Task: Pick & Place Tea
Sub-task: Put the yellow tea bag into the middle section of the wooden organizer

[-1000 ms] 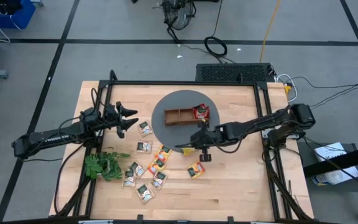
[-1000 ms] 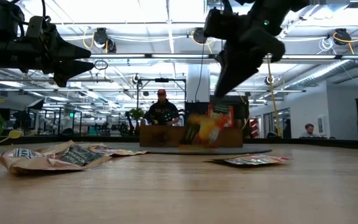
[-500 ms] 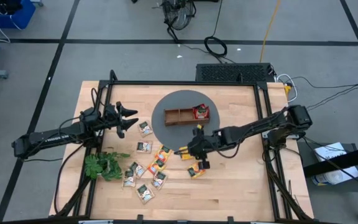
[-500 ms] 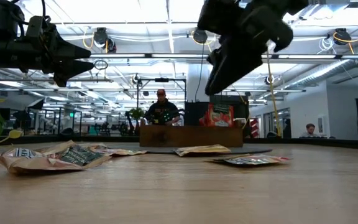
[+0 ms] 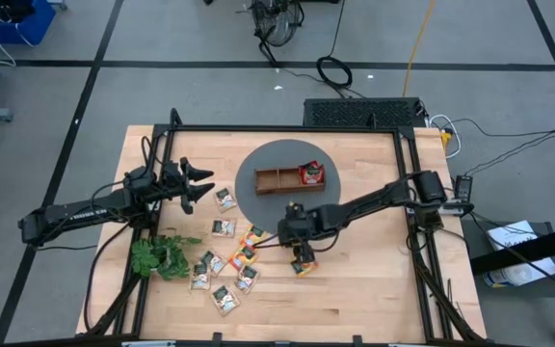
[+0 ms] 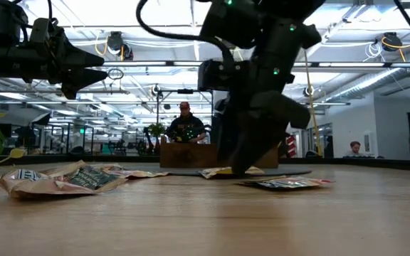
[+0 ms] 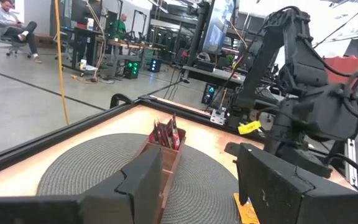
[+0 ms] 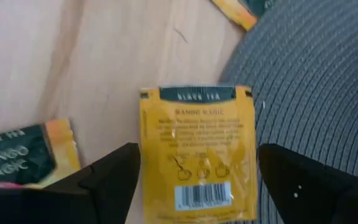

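Note:
A yellow tea sachet [image 8: 197,155] lies flat, one side on the grey round mat [image 8: 316,74] and the other on the wood. My right gripper [image 8: 207,180] is low over it and open, with one finger on either side and neither touching it. In the high view the right gripper [image 5: 294,229] hides this sachet. The wooden tray [image 5: 276,180] stands on the mat with red sachets [image 5: 310,173] upright in its right compartment. My left gripper [image 5: 203,190] hovers open over the table's left part.
Several loose sachets lie on the wood: an orange one [image 5: 303,262] just near of my right gripper, others [image 5: 224,227] toward the near left. A green plant sprig [image 5: 157,255] lies at the left. Black frame rails [image 5: 408,193] border the table.
My right gripper has gone toward the table's near edge and down to the mat's near rim, and it has opened. The yellow sachet, seen blurred in the air below it a second ago, has fallen and now lies on the mat's edge.

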{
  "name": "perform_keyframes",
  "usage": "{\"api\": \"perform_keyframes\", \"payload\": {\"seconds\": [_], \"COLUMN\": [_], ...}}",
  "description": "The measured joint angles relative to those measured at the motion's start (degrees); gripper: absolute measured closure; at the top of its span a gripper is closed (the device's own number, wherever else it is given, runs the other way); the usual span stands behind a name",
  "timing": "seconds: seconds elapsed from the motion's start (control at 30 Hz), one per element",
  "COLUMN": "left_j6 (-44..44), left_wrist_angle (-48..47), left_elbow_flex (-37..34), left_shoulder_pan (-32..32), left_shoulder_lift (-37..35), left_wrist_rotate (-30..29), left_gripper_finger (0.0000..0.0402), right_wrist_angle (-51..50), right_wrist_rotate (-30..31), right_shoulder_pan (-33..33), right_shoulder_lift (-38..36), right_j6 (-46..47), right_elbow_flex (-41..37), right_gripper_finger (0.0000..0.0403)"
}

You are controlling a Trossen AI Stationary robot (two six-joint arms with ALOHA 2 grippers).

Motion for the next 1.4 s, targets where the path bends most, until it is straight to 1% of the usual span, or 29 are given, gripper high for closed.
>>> {"api": "perform_keyframes", "payload": {"seconds": [0.2, 0.27, 0.4, 0.5, 0.73, 0.77, 0.8, 0.97, 1.17, 1.3, 1.4], "left_j6": [0.00, 0.00, 0.00, 0.00, 0.00, 0.00, 0.00, 0.00, 0.00, 0.00, 0.00], "left_wrist_angle": [0.01, 0.02, 0.01, 0.02, 0.02, 0.02, 0.02, 0.02, 0.00, 0.00, 0.01], "left_elbow_flex": [0.02, 0.00, 0.02, 0.01, 0.02, 0.01, 0.02, 0.02, 0.02, 0.01, 0.02], "left_shoulder_pan": [0.00, -0.02, 0.00, -0.01, 0.00, -0.02, 0.00, 0.00, -0.02, -0.01, -0.02], "left_shoulder_lift": [0.00, -0.02, -0.01, -0.01, -0.02, -0.01, 0.00, 0.00, -0.01, -0.01, -0.02], "left_wrist_rotate": [0.00, 0.00, 0.00, -0.01, 0.00, 0.00, 0.00, 0.00, -0.01, 0.00, 0.00], "left_gripper_finger": [0.0188, 0.0188, 0.0188, 0.0188, 0.0188, 0.0188, 0.0188, 0.0188, 0.0188, 0.0188, 0.0188], "right_wrist_angle": [-2.96, -3.14, -3.68, -4.10, -4.17, -4.37, -4.58, -5.35, -2.51, 1.03, 4.44], "right_wrist_rotate": [-5.16, -5.71, -5.93, -5.85, -5.71, -5.67, -5.69, -5.33, 0.02, 3.15, 3.13], "right_shoulder_pan": [-1.46, -1.81, -2.17, -2.13, -2.15, -2.10, -2.03, -1.49, -1.67, -4.14, -7.91], "right_shoulder_lift": [0.95, 1.13, 1.21, 1.24, 1.17, 0.83, 0.56, -3.01, -10.02, -14.48, -15.70], "right_j6": [2.82, 4.35, 6.12, 6.34, 6.33, 6.31, 6.32, 6.18, 3.69, -0.57, -3.12], "right_elbow_flex": [0.30, 0.32, 0.32, 0.32, 0.27, 0.24, 0.19, -0.12, 0.01, 0.03, 0.05], "right_gripper_finger": [0.0104, 0.0111, 0.0145, 0.0193, 0.0353, 0.0374, 0.0386, 0.0390, 0.0396, 0.0399, 0.0400]}}
